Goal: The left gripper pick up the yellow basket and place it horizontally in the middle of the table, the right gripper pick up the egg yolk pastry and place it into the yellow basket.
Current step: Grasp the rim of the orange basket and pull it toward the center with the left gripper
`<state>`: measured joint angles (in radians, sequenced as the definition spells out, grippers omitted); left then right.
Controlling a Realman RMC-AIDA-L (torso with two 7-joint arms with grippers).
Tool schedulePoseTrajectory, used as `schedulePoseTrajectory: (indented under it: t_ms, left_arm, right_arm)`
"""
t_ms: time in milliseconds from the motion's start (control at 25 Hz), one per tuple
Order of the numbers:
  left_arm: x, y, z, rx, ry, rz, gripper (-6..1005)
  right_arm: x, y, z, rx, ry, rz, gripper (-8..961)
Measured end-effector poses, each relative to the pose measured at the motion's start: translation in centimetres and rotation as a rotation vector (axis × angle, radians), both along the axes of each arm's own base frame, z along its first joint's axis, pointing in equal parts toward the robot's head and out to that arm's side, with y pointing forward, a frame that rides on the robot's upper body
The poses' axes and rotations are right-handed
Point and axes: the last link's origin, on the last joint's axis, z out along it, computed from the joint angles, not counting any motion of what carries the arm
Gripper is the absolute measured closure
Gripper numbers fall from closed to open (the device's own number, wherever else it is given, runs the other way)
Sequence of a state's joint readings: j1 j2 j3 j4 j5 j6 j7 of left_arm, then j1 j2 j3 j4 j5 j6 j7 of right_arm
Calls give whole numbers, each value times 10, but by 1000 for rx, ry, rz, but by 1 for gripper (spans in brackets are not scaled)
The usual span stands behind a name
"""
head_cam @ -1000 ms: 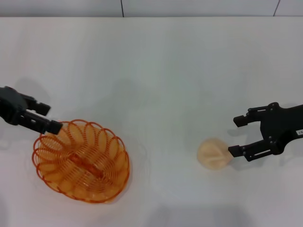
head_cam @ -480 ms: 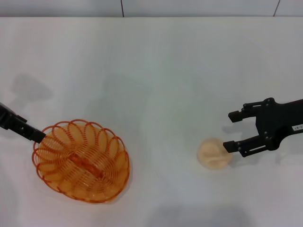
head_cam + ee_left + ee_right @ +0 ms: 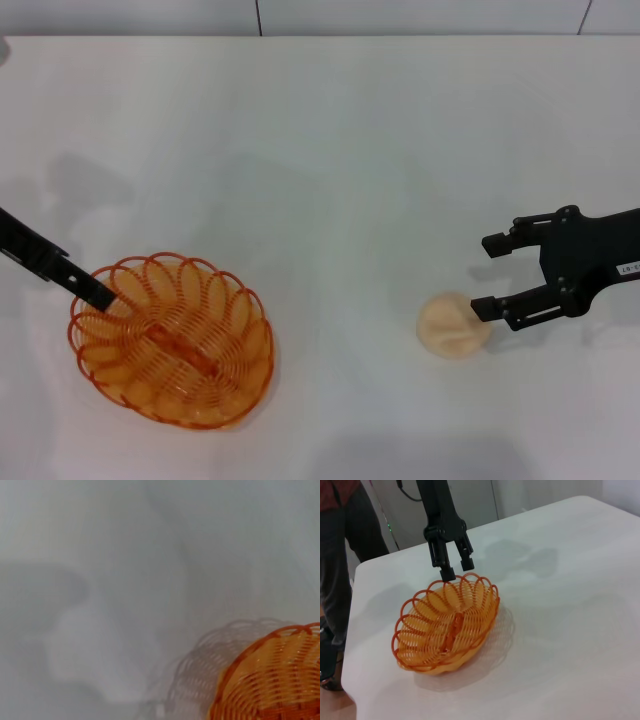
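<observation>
The yellow basket (image 3: 171,341) sat in the lower left of the head frame on the white desk (image 3: 330,150), lying at a slant. The left pincer (image 3: 98,291) reached in from the left edge, its tip at the basket's upper-left rim; in the right wrist view its fingers (image 3: 443,556) stood slightly parted above that rim, holding nothing. At lower right of the head frame, the egg yolk pastry (image 3: 453,324) rested on the desk. The right pincer (image 3: 487,276) hung spread, its lower finger above the pastry's right edge.
</observation>
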<state>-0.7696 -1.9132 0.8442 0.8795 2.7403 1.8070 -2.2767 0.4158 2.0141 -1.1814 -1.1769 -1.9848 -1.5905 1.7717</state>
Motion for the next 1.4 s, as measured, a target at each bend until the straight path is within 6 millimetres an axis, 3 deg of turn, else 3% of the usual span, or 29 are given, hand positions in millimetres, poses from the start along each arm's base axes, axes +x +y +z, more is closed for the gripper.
schedulePoseTrajectory:
  t_ms: [280, 920, 1400]
  left_arm:
    - [9, 5, -8, -10, 28, 26, 161]
    - [4, 3, -26, -35, 68, 71, 172]
    - [3, 5, -32, -33, 117, 67, 259]
  right_arm:
    - [0, 0, 0, 3, 0, -2, 120]
    - [3, -1, -2, 3, 10, -14, 120]
    - [3, -1, -1, 4, 10, -15, 121]
